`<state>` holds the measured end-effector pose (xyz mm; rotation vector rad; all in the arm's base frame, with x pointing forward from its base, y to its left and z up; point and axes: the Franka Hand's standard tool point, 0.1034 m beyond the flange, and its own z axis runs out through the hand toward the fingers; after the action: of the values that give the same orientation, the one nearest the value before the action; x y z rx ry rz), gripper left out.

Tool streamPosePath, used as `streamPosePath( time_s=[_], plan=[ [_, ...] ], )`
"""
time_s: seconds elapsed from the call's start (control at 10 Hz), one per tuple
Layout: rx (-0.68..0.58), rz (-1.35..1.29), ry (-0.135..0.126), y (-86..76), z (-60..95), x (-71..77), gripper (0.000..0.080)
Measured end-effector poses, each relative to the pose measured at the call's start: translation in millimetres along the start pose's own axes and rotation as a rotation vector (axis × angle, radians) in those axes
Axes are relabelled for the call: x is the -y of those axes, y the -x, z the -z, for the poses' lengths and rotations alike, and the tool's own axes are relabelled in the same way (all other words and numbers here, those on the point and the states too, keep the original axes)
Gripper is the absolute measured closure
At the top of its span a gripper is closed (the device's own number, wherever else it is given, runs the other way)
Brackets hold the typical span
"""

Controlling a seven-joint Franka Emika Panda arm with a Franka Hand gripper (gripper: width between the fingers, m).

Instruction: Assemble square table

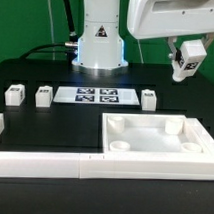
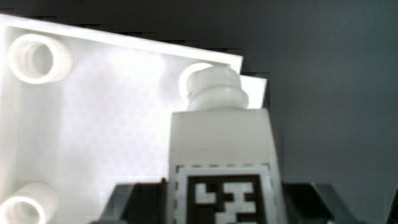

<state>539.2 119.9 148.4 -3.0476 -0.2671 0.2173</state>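
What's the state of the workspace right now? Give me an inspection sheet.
Surface: black table, marker board lying on it.
Job's things: top at the exterior view's right; three legs lying in a row; fourth leg lifted.
Clutter: nothing seen.
Grippers: gripper shut on the fourth leg.
Cables: dark cables behind the base.
Surroundings: white rails along the table's edge.

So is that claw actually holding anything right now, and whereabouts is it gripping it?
Yes. The claw holds one white leg block, pinched from two sides at its tagged end. The rounded tip at the other end sticks out free.
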Motion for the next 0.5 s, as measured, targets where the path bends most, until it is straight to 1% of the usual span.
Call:
streamPosePath(
  time_s=[0.1,0.2,0.4,0.5],
  plan=[
    [-0.038,0.0,0.005,5.3,-3.2,-0.7,0.0514],
    [-0.131,0.0,0.009,-3.4,-1.0,-1.5,0.0513],
    [-0.315,0.005,0.018,-12.5,-1.2,-4.7,0.0512],
    [-0.436,0.027,0.027,-28.9,1.3,-12.1,0.0512]
  ],
)
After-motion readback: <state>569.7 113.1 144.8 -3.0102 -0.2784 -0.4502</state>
